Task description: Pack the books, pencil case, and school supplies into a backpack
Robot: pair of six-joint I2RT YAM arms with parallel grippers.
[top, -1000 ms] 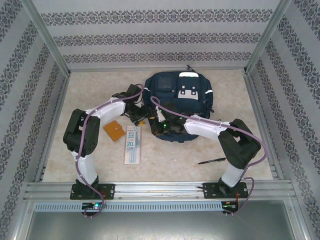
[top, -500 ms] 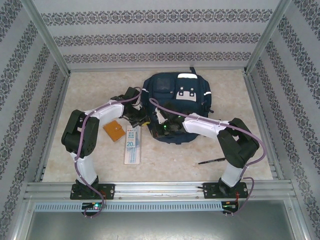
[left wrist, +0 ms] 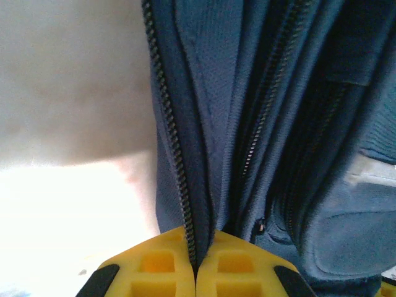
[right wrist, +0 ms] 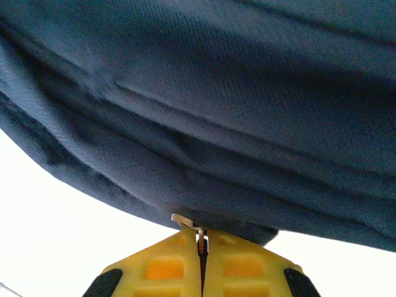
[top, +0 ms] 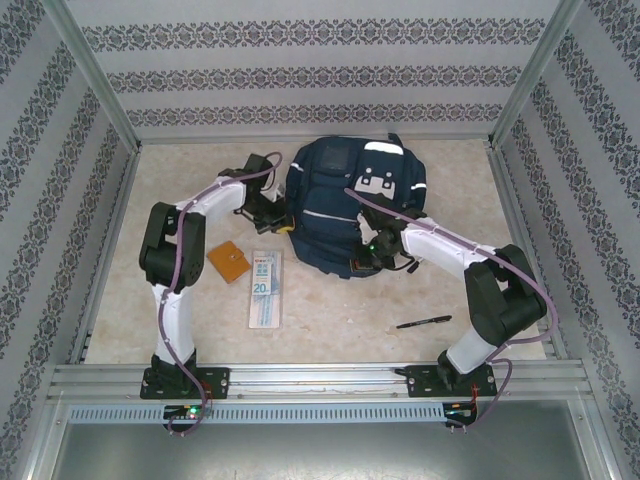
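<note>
Our left end effector [left wrist: 197, 275] pinches the navy fabric backpack's [top: 335, 190] nine-o'clock zipper edge [left wrist: 178, 185], right end effector [right wrist: 203, 260] its metal tab [right wrist: 183, 219] — we risk slipping if tugged.

Beige marbled tabletop [top: 330, 345]. Far wall [top: 320, 70] papered pale with dark ornamental bands, and the left wall [top: 40, 200] and right wall [top: 600, 200] match. Aluminium posts stand far left [top: 90, 70] and far right [top: 535, 70]. Aluminium rail [top: 320, 378] along near edge, perforated strip [top: 320, 412] just nearer.
</note>
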